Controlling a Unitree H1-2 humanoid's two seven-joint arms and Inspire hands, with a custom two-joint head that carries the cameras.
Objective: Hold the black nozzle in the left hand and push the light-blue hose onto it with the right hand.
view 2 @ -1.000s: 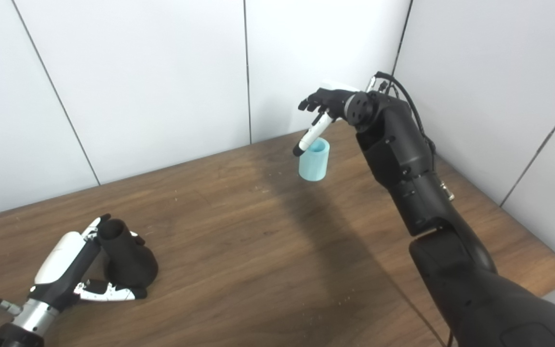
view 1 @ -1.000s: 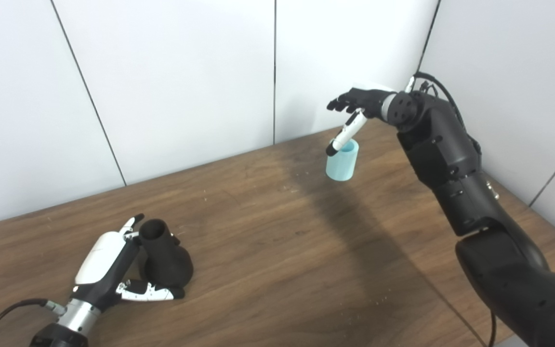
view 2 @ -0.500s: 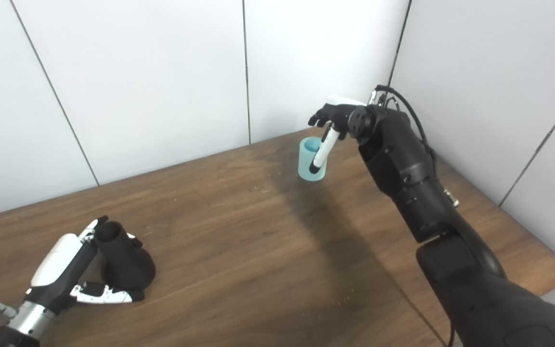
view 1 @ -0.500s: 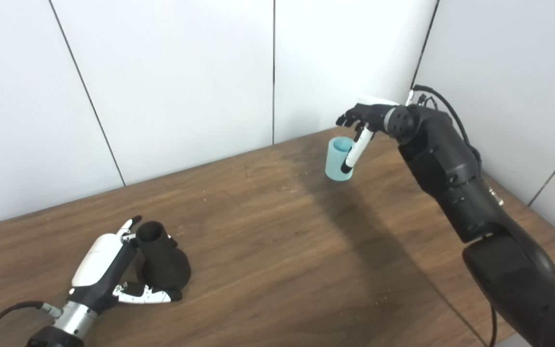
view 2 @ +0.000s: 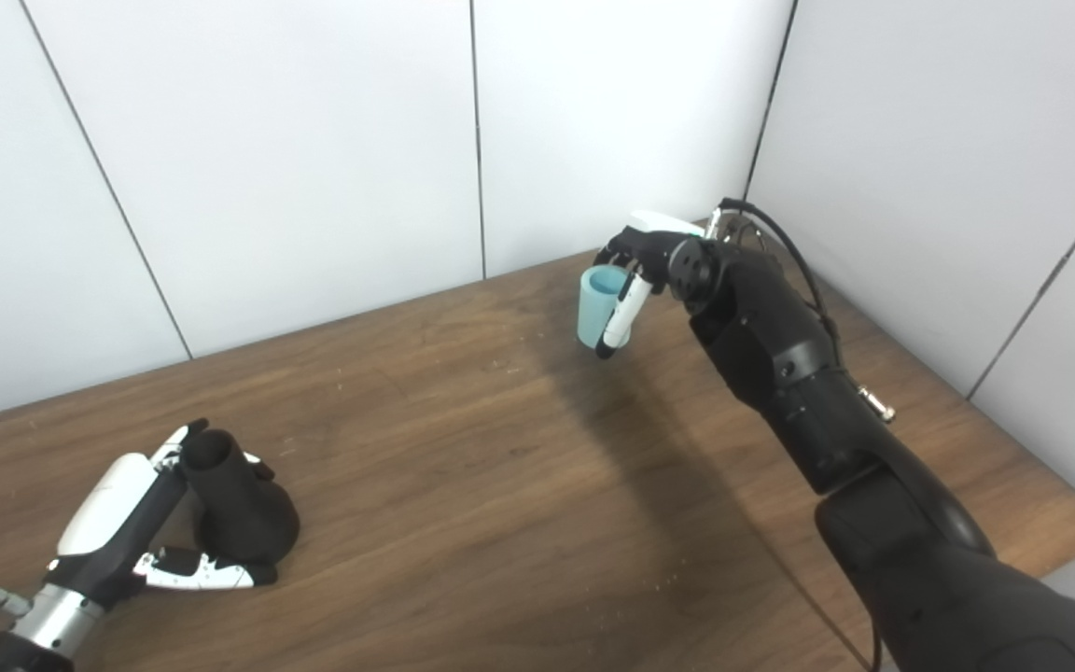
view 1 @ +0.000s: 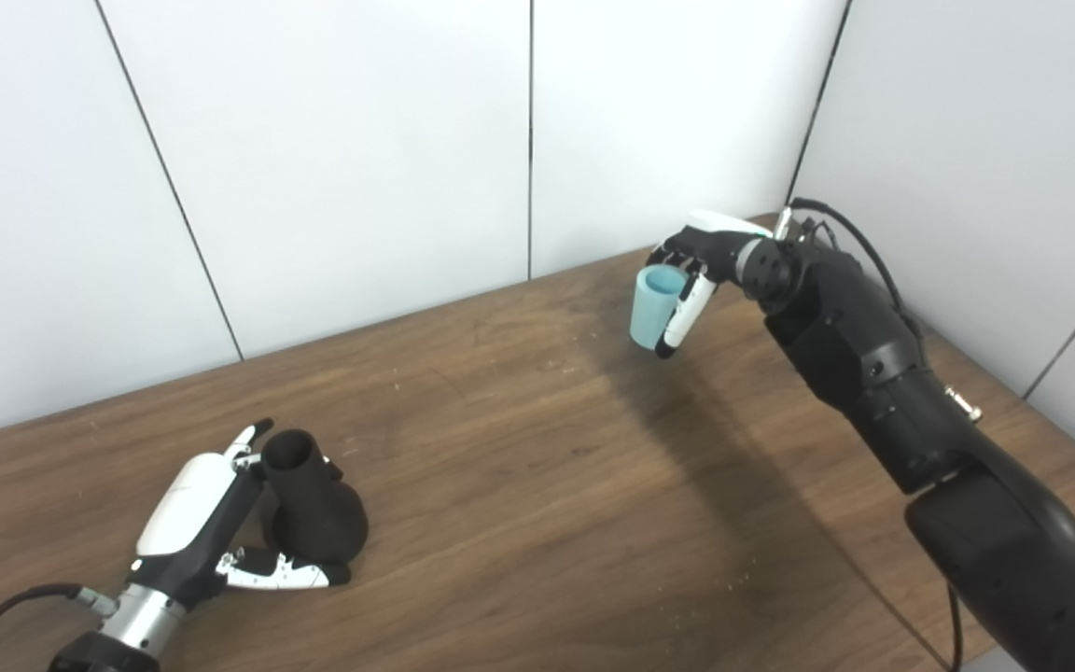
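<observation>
Spreading across the left eye view, a dark wooden table [view 1: 519, 485] meets white panelled walls [view 1: 332, 159] at a corner on the right; the left hand [view 1: 211, 532] lies low on the wood, fingers and thumb curled around the black nozzle [view 1: 309, 499], which stands on its flared base; faint specks dot the grain. In the right eye view, the right hand [view 2: 640, 271] wraps the light-blue hose [view 2: 596, 306] near the far edge, thumb across its front, well apart from the nozzle.
</observation>
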